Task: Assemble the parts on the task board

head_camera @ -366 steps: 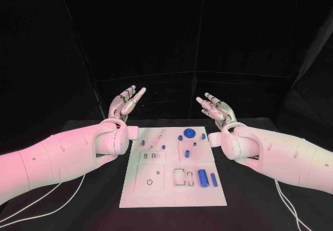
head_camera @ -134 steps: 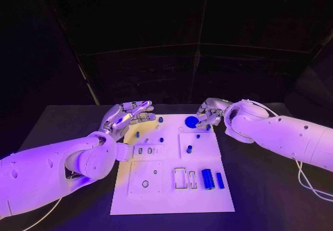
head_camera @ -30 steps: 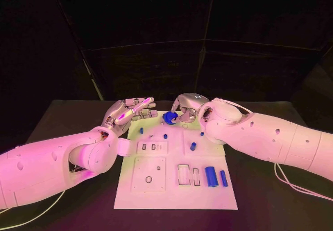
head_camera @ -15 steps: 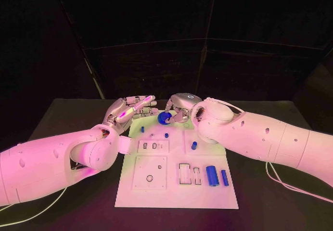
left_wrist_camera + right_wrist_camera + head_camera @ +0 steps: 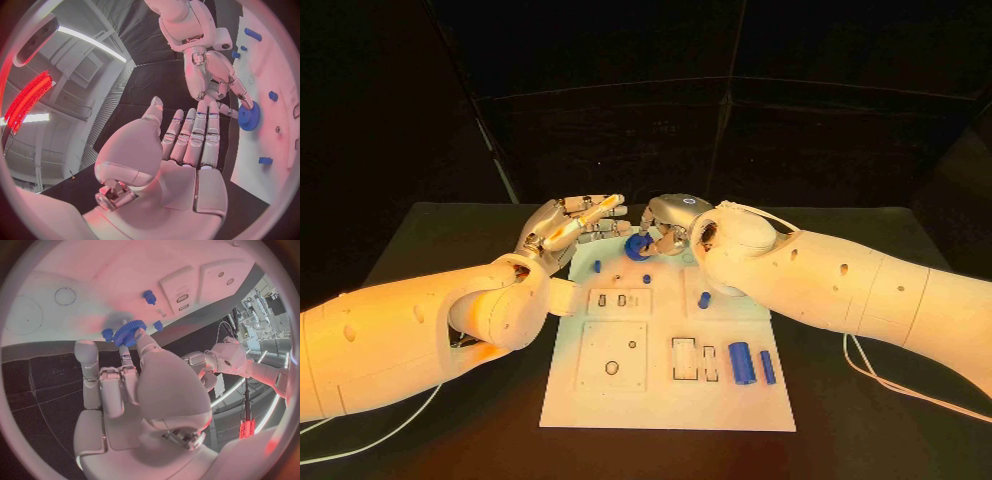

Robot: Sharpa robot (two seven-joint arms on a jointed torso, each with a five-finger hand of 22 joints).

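Moved: since a second ago the right hand (image 5: pixel 668 226) has carried the blue gear (image 5: pixel 638 247) further left over the far end of the task board (image 5: pixel 646 395); the left hand (image 5: pixel 568 226) has stayed where it was.
Task board: flat, matte white rectangular plate, long axis running near to far, with shallow rectangular and round recesses.
Near parts: a thick blue cylinder (image 5: pixel 740 362) and a thinner blue rod (image 5: pixel 766 368) lie side by side on the right, both pointing near to far.
Middle parts: a small blue peg (image 5: pixel 704 299) lies right of centre; further off, two short blue pegs (image 5: pixel 597 267) stand toward the left.
Blue gear: toothed disc held flat, just above the board's far end, between the two hands; its flat face is turned up.
Right hand: silver, jointed, glossy; fingertips (image 5: pixel 139 335) pinch the gear's rim from above.
Left hand: holds nothing, fingers (image 5: pixel 199 131) straight and side by side, palm toward the gear, beside the board's far left corner.
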